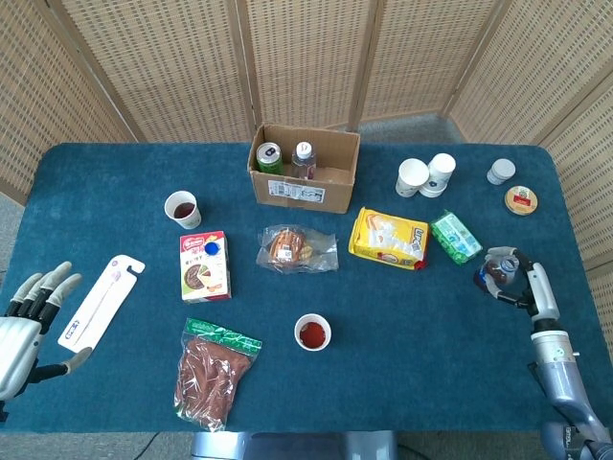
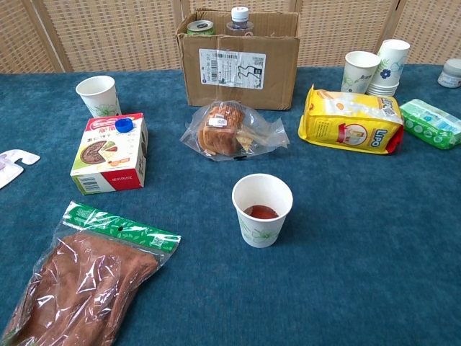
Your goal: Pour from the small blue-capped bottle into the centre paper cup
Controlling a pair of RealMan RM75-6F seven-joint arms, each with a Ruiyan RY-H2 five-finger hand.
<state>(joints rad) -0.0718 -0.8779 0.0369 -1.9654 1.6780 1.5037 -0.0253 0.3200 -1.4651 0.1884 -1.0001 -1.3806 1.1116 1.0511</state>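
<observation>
Right hand: the right hand (image 1: 522, 285) was near the right edge of the table (image 1: 402, 374), with its fingers wrapped around the small bottle (image 1: 498, 272).
Small bottle: it was open and had dark drink inside, and it sat in the right hand, well apart from the centre cup (image 1: 312, 333). Only the head view showed it.
Left hand: the left hand (image 1: 27, 321) was at the left edge of the table, fingers spread apart, holding nothing.
Centre cup: it stood upright near the front edge, in the middle, with red-brown drink at the bottom (image 2: 261, 211).
Green pack: a green pack (image 1: 455, 237) lay near the right hand, just beside the yellow bag (image 1: 388, 238).
Clear bag of bread: it lay (image 1: 296, 248) in the middle of the table, behind the centre cup.
Box: a cardboard box (image 1: 304, 171) stood at the back edge with a green can (image 1: 270, 156) and a bottle (image 1: 304, 158) inside.
White cups: two white cups (image 1: 426, 175) stood touching near the back right corner.
Small box: a red and white box (image 1: 204, 266) lay left of the bread, with a cup of dark drink (image 1: 183, 208) behind it.
Brown bag: a bag of brown cloth (image 1: 213, 370) lay at the front edge.
Toothbrush pack: it lay (image 1: 101, 300) near the left hand.
</observation>
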